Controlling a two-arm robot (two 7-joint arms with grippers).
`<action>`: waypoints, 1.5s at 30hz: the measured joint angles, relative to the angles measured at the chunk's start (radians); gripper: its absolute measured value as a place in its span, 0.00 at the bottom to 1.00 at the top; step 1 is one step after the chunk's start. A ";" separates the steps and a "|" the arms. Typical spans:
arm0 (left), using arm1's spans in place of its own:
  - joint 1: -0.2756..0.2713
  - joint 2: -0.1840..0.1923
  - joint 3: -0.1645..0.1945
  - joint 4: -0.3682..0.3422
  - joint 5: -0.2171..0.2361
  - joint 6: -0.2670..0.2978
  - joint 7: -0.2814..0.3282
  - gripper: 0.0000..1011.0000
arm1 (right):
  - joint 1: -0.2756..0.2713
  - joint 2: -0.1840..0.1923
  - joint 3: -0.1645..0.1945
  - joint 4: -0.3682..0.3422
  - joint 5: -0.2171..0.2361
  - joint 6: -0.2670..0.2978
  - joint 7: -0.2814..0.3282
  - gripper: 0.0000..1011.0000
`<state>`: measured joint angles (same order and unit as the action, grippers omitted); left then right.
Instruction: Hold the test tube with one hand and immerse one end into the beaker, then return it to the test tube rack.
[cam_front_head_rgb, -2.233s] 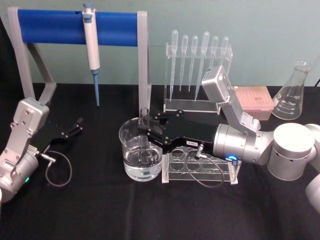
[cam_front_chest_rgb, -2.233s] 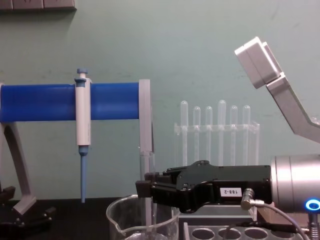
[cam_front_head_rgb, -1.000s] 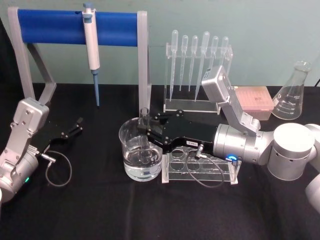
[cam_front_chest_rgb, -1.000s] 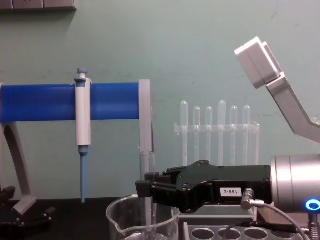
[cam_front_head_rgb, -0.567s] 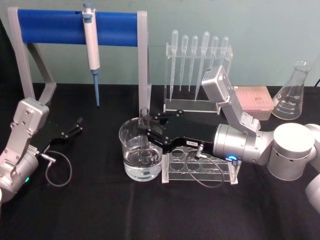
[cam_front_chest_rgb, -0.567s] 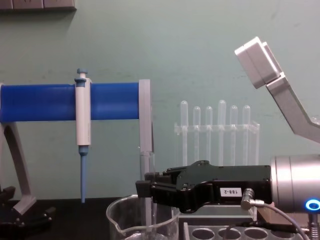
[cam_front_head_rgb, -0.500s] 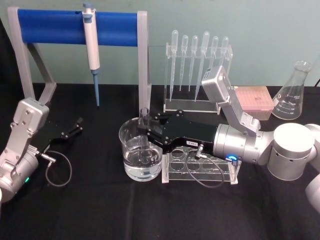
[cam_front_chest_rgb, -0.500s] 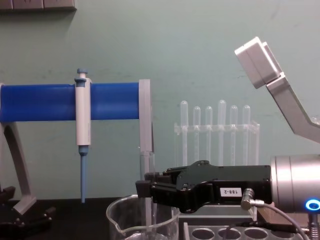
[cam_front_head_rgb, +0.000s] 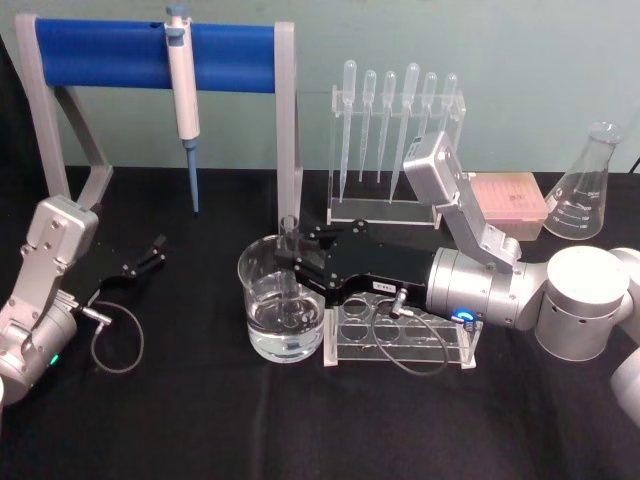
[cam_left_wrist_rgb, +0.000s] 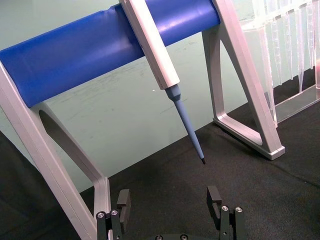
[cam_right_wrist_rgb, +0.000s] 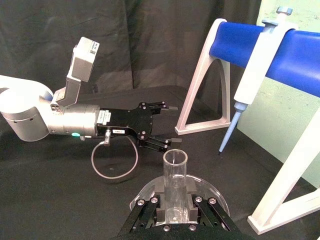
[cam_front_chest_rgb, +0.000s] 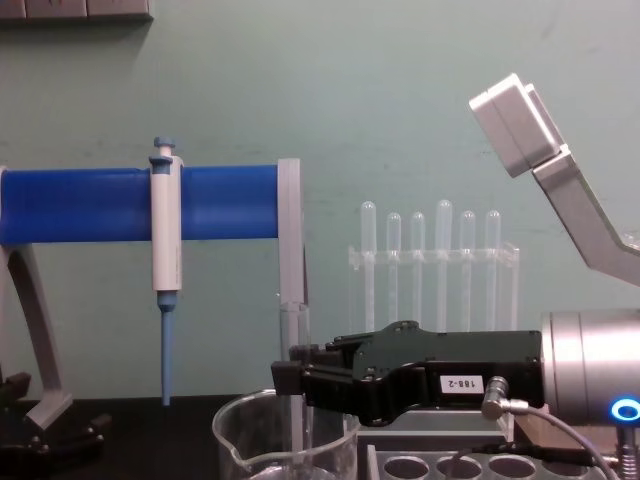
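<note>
Right gripper (cam_front_head_rgb: 292, 262) clamped on upright test tube (cam_front_head_rgb: 289, 232).
Beaker (cam_front_head_rgb: 282, 325) directly beneath; tube tip seemingly submerged. Left gripper (cam_front_head_rgb: 148, 256) idle well aside, fingers apart.

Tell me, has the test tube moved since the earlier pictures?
No. The test tube stands at the same spot in the beaker, held by the right gripper, its rim unchanged against the grey stand post behind it.

Label (cam_front_chest_rgb: 463, 384) "188-2" on right hand (cam_front_chest_rgb: 290, 378)
</note>
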<state>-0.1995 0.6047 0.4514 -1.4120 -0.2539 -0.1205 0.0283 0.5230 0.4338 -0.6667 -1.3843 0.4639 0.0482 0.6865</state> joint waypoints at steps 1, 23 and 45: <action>0.000 0.000 0.000 0.000 0.000 0.000 0.000 0.99 | 0.000 0.000 0.000 0.000 0.000 0.000 0.000 0.24; 0.000 0.000 0.000 0.000 0.000 0.000 0.000 0.99 | 0.000 0.000 0.000 0.000 0.000 0.000 0.000 0.24; 0.000 0.000 0.000 0.000 0.000 0.000 0.000 0.99 | 0.000 0.000 0.000 0.000 0.000 0.000 0.000 0.24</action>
<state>-0.1996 0.6047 0.4514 -1.4120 -0.2539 -0.1205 0.0283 0.5229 0.4338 -0.6666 -1.3844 0.4639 0.0483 0.6865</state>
